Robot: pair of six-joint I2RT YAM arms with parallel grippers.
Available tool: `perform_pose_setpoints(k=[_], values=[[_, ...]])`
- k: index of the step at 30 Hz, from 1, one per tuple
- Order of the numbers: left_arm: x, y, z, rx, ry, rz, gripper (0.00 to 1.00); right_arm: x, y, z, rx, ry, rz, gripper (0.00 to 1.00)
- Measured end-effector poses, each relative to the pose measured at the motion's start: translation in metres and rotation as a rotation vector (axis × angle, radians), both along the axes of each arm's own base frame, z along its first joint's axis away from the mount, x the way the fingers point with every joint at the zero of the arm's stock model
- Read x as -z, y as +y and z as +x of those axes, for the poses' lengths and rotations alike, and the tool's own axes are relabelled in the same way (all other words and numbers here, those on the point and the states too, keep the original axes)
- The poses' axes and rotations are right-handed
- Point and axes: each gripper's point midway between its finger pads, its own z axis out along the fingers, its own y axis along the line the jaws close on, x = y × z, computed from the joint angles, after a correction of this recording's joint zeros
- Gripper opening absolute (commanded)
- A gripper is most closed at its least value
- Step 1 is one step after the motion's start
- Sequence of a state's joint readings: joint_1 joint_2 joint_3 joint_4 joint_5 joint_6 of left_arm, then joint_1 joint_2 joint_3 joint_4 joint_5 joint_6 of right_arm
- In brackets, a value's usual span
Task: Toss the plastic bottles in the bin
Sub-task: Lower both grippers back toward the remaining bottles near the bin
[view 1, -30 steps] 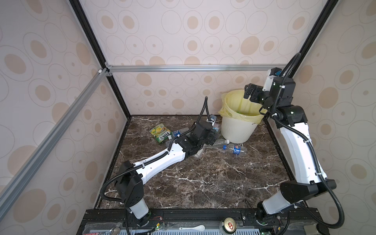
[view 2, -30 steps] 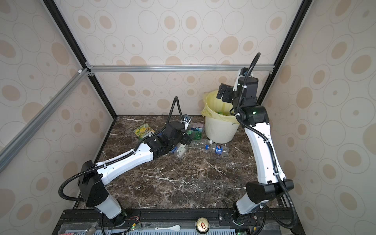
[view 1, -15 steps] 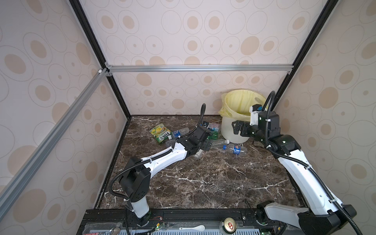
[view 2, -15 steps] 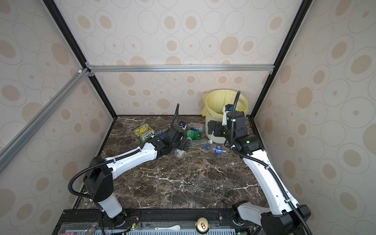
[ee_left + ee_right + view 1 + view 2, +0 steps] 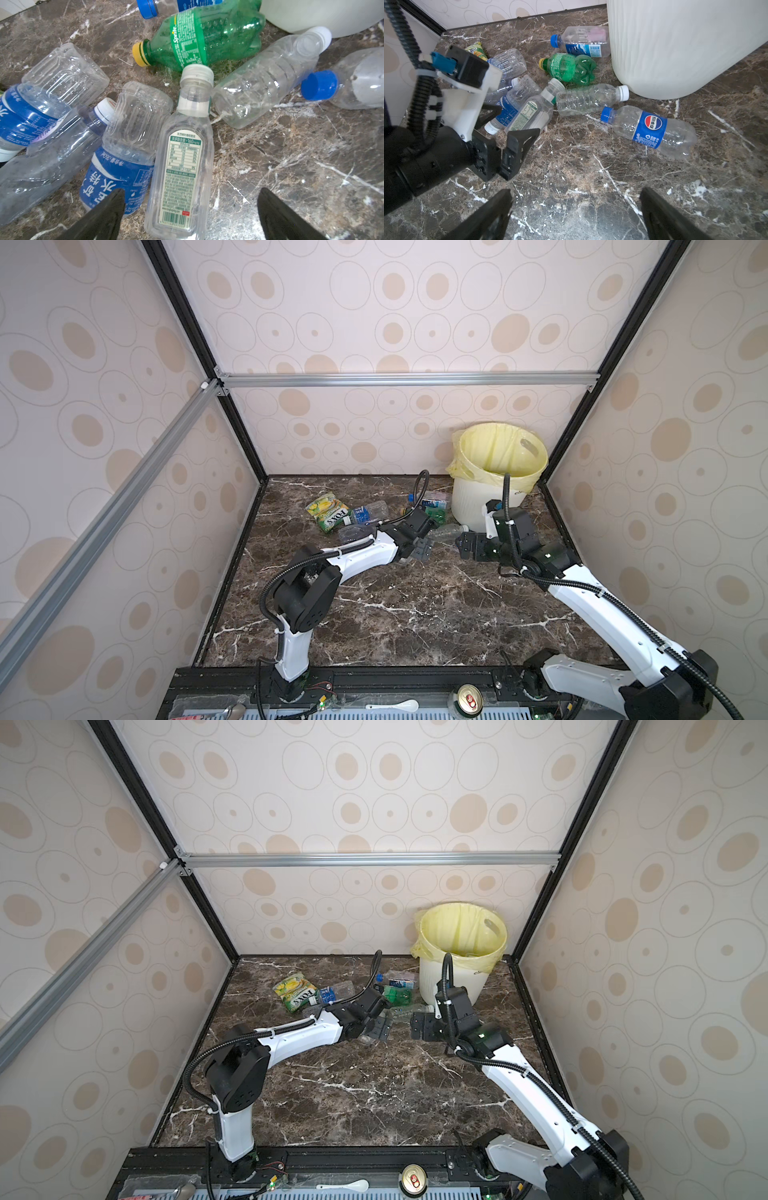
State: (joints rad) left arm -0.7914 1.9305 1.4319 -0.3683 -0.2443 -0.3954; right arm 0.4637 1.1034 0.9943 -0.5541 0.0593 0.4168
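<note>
Wide apart and empty, left pincer [image 5: 191, 191] and right pincer [image 5: 575, 191] — the left poised over a clear labelled bottle [image 5: 182, 166] in the heap [image 5: 446, 531] at the bin's [image 5: 478, 506] nine o'clock. Light, thin-walled, slick: I'd grip mid-body, gently. Polished marble table [image 5: 415, 614] lets them skid — walls [image 5: 374, 435] crowd close behind.

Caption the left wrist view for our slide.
Open left gripper above a clear labelled bottle among scattered bottles.

Bin [image 5: 478, 506] showing white ribs w/ pale yellow bag [image 5: 498, 448], Sprite btl [image 5: 218, 35] showing green w/ yellow cap [image 5: 139, 54], Pepsi btl [image 5: 623, 122] wearing blue label [image 5: 651, 129], table [image 5: 395, 605] showing dk brown marble w/ white veins, walls [image 5: 374, 302] showing beige ovals.
</note>
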Motion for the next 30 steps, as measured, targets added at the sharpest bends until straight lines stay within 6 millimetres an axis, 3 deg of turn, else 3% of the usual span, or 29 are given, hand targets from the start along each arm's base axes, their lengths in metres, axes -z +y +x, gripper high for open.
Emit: perform_pose_setpoints(k=[5, 11, 16, 22, 30], values=[[0.010, -0.005, 0.007, -0.011, 0.013, 0.001, 0.98, 0.003, -0.002, -0.004, 0.011, 0.003, 0.012, 1.00], [0.033, 0.003, 0.009, -0.046, 0.063, 0.019, 0.91, 0.007, -0.001, -0.005, 0.014, 0.010, 0.020, 1.00], [0.038, 0.008, 0.013, -0.069, 0.084, -0.018, 0.79, 0.012, 0.000, -0.006, 0.014, 0.022, 0.026, 1.00], [0.055, 0.016, 0.006, -0.070, 0.138, -0.032, 0.73, 0.013, 0.000, -0.007, 0.016, 0.027, 0.035, 1.00], [0.062, 0.013, 0.001, -0.051, 0.159, -0.058, 0.63, 0.017, 0.001, -0.008, 0.019, 0.037, 0.042, 1.00]])
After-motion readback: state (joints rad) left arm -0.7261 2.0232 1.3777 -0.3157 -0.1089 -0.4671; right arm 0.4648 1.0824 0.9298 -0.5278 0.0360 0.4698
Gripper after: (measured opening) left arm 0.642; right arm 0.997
